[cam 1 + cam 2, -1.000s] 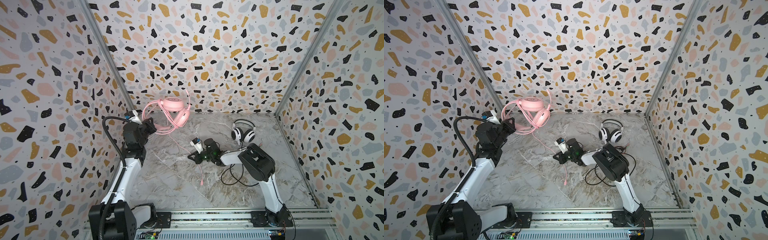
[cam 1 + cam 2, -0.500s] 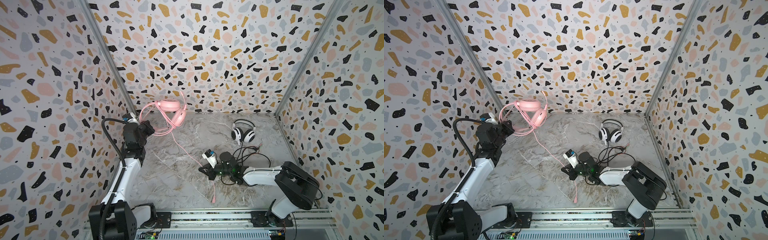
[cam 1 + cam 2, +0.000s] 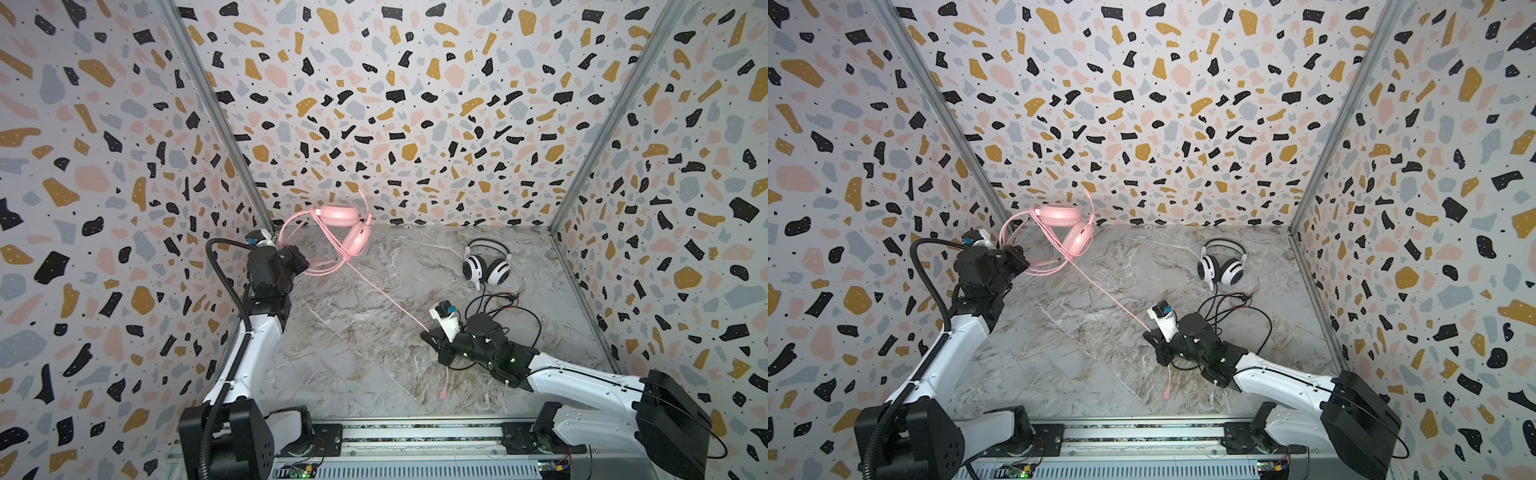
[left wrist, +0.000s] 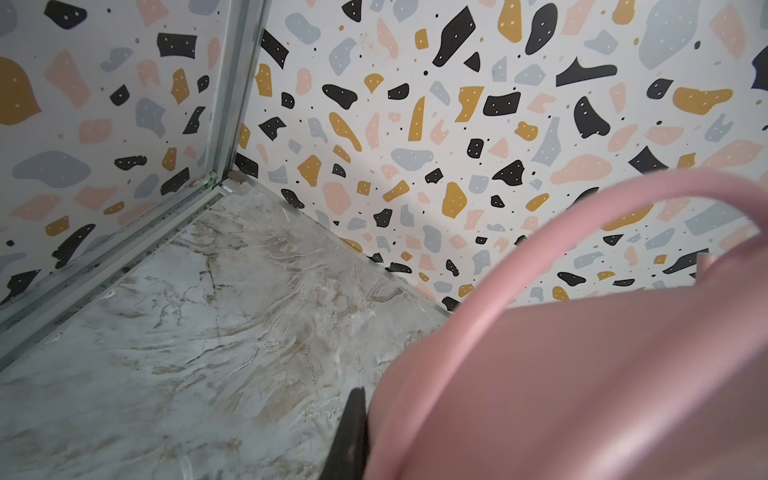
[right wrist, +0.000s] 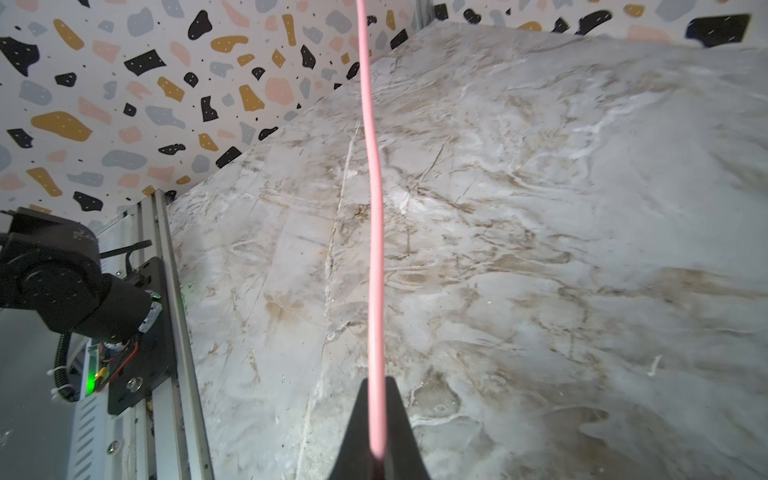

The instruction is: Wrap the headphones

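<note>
Pink headphones [image 3: 338, 216] hang above the back left of the table [image 3: 353, 374], clamped in my left gripper [image 3: 301, 264]. My right gripper [image 3: 430, 334] is pinched tight on their pink cable [image 3: 386, 299], which runs taut between them. White-and-black headphones [image 3: 486, 266] lie at back right.

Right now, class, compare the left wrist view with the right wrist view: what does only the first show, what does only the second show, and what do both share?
Only the left wrist view: the pink headphones, ear cup and headband looming close and blurred, and a corner post of the enclosure. Only the right wrist view: the pink cable stretching straight out from the shut right gripper, plus a black arm base beside the metal rail. Both: the marble table and the terrazzo walls.
</note>
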